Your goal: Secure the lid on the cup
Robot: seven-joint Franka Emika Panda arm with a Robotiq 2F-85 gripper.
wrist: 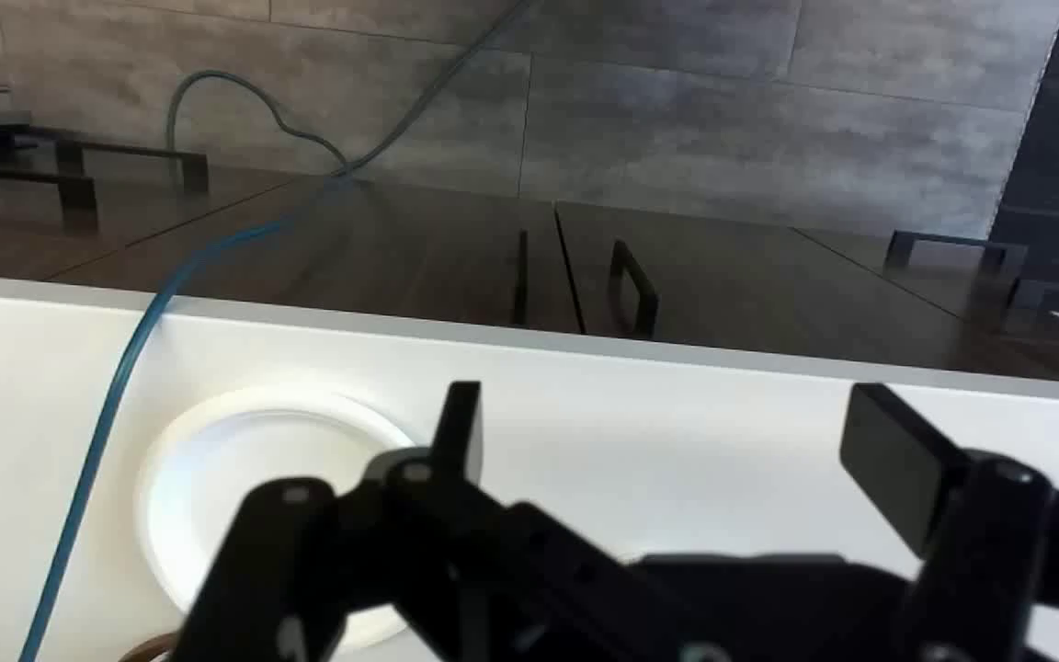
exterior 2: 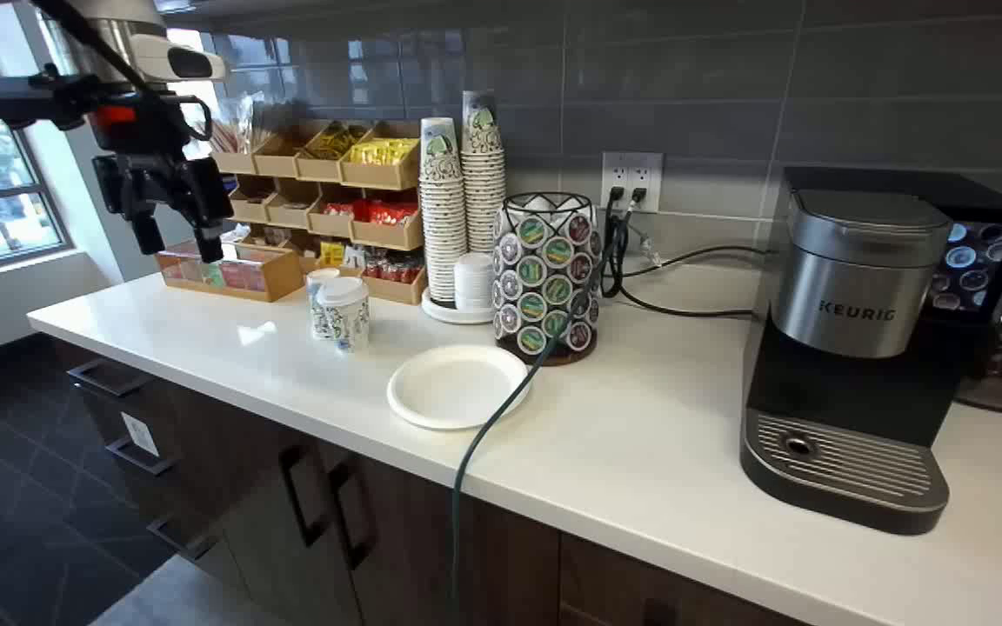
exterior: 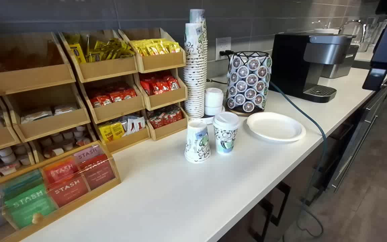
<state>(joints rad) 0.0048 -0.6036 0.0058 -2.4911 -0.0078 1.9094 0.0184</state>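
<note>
A white counter point(exterior: 153, 195) is backed by dark tile point(exterior 2: 684, 56). On it the cup point(exterior: 226, 139) is stood upright, the lid point(exterior: 227, 118) set over its mouth, just beside an upturned cup point(exterior: 197, 144); whether the lid is snapped down cannot be told. Judged light and easily crushed, the cup is best held gently below the rim, the lid pressed evenly. The gripper's point(wrist: 663, 418) jaws are spread wide; nothing is held or touched.

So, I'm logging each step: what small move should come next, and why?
Probably shift the jaws over the lid, ready to press: it sits on the cup, but whether it's snapped down I can't tell, and the jaws hang open, well clear of it.
</note>
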